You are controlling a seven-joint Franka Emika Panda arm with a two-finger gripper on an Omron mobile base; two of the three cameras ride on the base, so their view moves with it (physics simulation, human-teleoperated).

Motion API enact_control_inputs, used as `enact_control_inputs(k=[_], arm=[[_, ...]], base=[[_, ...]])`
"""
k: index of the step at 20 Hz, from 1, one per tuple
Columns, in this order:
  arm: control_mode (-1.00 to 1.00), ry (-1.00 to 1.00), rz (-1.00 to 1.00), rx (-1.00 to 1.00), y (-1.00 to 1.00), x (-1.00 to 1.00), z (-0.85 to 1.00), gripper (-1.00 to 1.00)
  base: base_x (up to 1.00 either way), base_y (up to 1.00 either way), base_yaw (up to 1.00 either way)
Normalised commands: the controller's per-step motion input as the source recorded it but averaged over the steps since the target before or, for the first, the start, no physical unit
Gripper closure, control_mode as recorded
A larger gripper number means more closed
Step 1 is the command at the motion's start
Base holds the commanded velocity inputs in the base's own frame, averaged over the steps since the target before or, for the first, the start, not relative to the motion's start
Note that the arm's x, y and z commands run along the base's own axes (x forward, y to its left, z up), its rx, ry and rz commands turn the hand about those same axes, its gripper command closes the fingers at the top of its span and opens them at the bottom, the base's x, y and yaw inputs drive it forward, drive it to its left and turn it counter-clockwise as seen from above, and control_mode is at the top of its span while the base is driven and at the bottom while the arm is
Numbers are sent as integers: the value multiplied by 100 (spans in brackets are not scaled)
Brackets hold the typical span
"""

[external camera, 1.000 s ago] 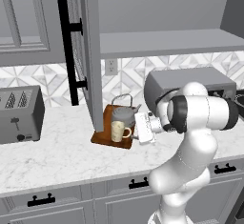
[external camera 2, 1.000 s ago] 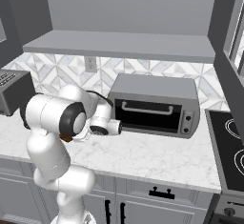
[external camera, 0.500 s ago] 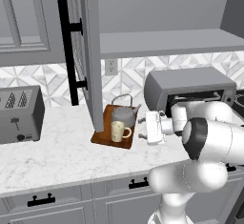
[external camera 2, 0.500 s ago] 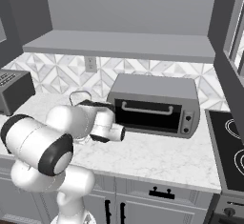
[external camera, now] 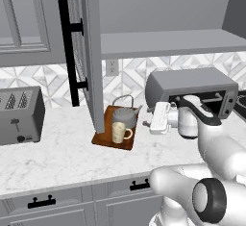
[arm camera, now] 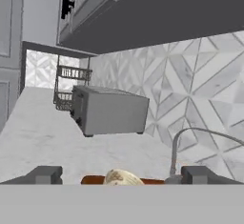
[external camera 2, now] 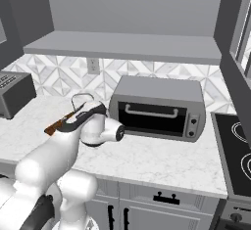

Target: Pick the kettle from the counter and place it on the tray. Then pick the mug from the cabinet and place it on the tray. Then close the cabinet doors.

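Backing away toward three o'clock, the gripper [external camera: 153, 119] stood empty, jaws wide. Kettle [external camera: 125, 116] and mug [external camera: 119, 132] sat on the tray [external camera: 103, 140]; seemingly only the open cabinet doors [external camera: 91, 52] remained.

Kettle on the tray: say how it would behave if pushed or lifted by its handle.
The kettle looks squat and round, so a push would probably slide it, not tip it. Its thin arched wire handle might let it swing when lifted. The mug stands close, so a shove could knock it.
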Motion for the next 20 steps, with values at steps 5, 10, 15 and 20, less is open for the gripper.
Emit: enact_control_inputs(k=[5,10,15,20], arm=[[-100,13,-26,0,-21,-17,50,-100],[-100,5,-10,0,-4,-2,5,-100],[-100,-3,-10,0,-20,-8,24,-100],[-100,0,-17,0,-29,-20,50,-100]], base=[[0,0,0],[0,0,0],[0,0,0],[0,0,0]])
